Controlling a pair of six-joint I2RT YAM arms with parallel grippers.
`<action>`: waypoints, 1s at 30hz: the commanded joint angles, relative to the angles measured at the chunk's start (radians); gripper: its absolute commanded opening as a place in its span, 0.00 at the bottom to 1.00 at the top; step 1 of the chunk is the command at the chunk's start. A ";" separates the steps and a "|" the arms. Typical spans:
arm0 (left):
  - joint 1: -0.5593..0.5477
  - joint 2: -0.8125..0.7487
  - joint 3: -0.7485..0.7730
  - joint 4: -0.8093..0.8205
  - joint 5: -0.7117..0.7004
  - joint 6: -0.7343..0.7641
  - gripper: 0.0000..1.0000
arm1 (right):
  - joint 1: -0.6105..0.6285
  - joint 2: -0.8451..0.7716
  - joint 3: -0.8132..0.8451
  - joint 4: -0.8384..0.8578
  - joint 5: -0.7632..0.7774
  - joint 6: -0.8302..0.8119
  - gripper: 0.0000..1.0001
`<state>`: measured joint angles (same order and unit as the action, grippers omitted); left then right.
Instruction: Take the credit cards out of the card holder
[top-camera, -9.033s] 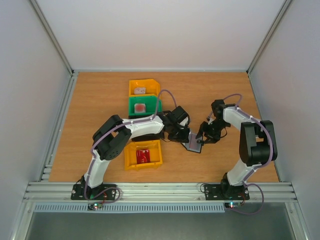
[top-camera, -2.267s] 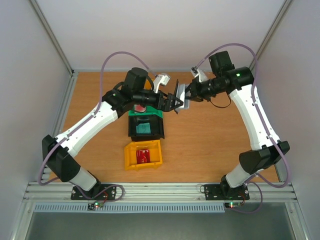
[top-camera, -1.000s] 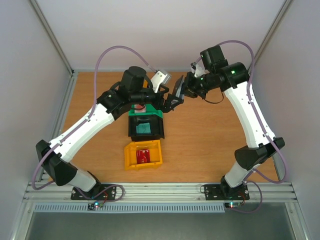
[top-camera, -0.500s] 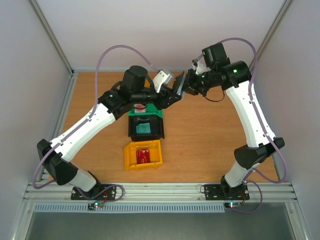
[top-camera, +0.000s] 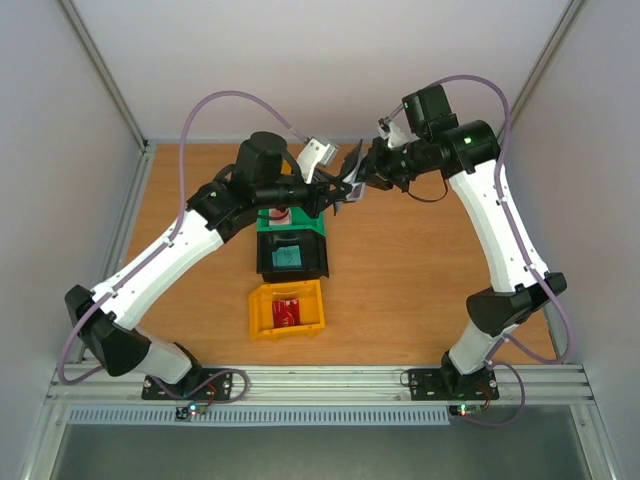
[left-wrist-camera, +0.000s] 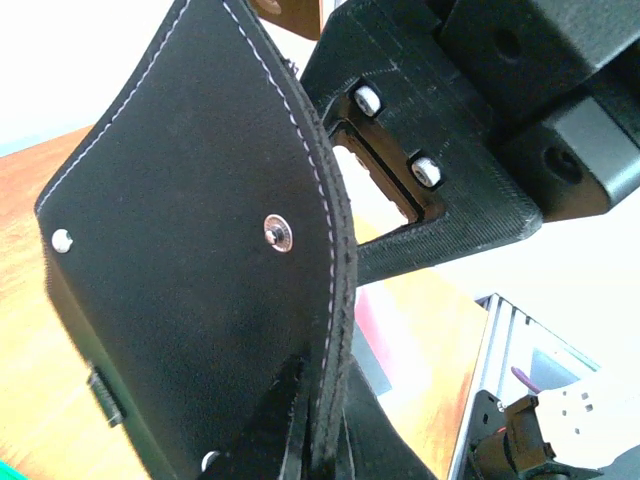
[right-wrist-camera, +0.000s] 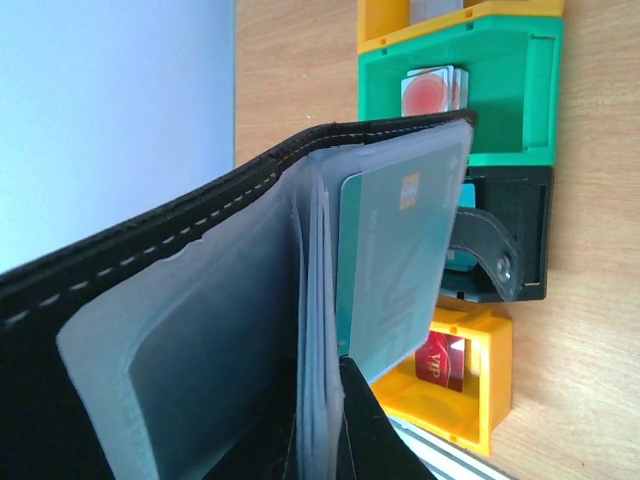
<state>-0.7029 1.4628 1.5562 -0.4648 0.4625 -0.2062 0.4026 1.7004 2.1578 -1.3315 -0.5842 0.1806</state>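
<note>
Setting: wooden table (top-camera: 420, 290) inside a white-walled enclosure.
Card holder (right-wrist-camera: 150, 300): held open in mid-air over the table's far side, between both arms.
Teal card (right-wrist-camera: 395, 250): standing partway out of a glossy pocket. It is probably light, stiff and slick, and best pinched at its exposed edge.
Right gripper (top-camera: 372, 172): clamped on the holder's clear sleeves.
Left gripper (top-camera: 335, 192): closed on the free flap's edge. Whether it also pinches the card is unclear.
Black bin (top-camera: 292, 258): below and to the left, nearer the front.

Black bin (top-camera: 322, 258) and yellow bin (top-camera: 262, 311) obstruct the surface (top-camera: 420, 290) left of centre; the raised card holder (top-camera: 352, 172) blocks air beyond; rightward lies bare room.
</note>
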 joint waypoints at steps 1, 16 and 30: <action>0.000 0.012 0.027 -0.012 -0.059 0.049 0.00 | 0.012 -0.001 0.035 0.036 -0.105 0.011 0.01; 0.060 -0.059 -0.030 0.109 0.122 -0.230 0.00 | -0.066 -0.219 -0.450 0.753 -0.334 0.270 0.55; 0.147 -0.060 0.013 0.159 0.207 -0.343 0.00 | -0.126 -0.295 -0.565 0.906 -0.408 0.362 0.60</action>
<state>-0.5720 1.4242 1.5295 -0.4004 0.6159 -0.5053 0.2970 1.4368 1.6192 -0.4450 -0.9749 0.5129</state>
